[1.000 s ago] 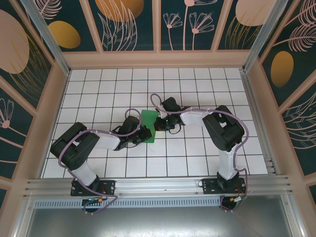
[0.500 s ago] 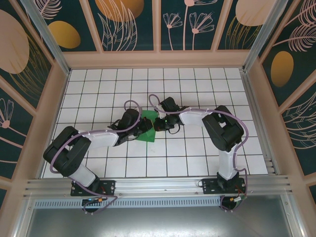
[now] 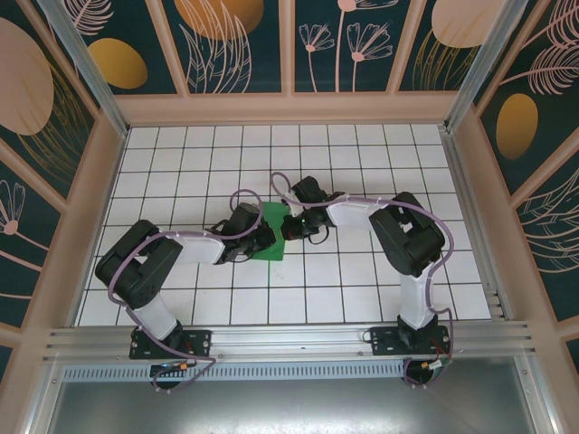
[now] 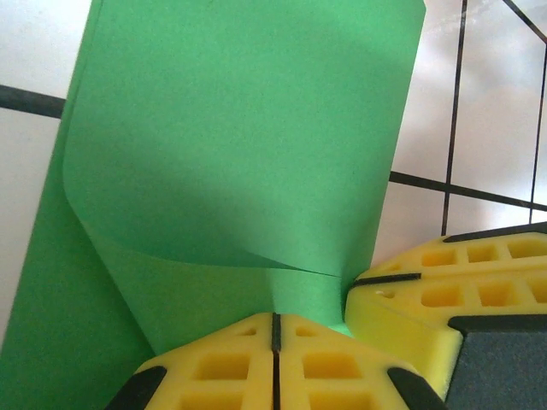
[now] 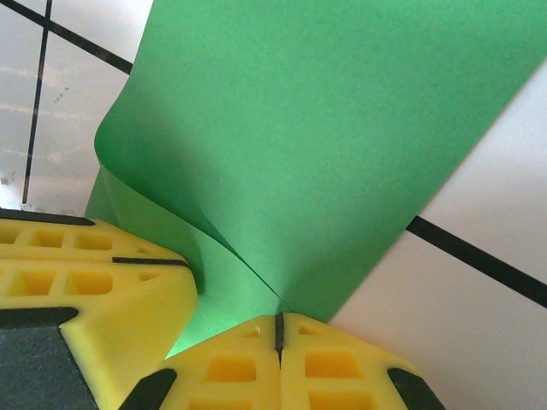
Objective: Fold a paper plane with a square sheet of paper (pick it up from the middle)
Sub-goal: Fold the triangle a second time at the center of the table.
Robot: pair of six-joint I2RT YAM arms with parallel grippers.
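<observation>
One tight grip, right end effector, and left end effector (image 4: 275, 323) shut and pressing, on square sheet of paper (image 4: 239, 128) lengthwise near-far.

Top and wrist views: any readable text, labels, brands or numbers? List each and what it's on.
None readable.
The square sheet of paper is plain green, unprinted.
The left pincer and right pincer show bare yellow pads, unmarked.
The table carries only black grid lines; the wall panels only leaf and flower patterns.
</observation>
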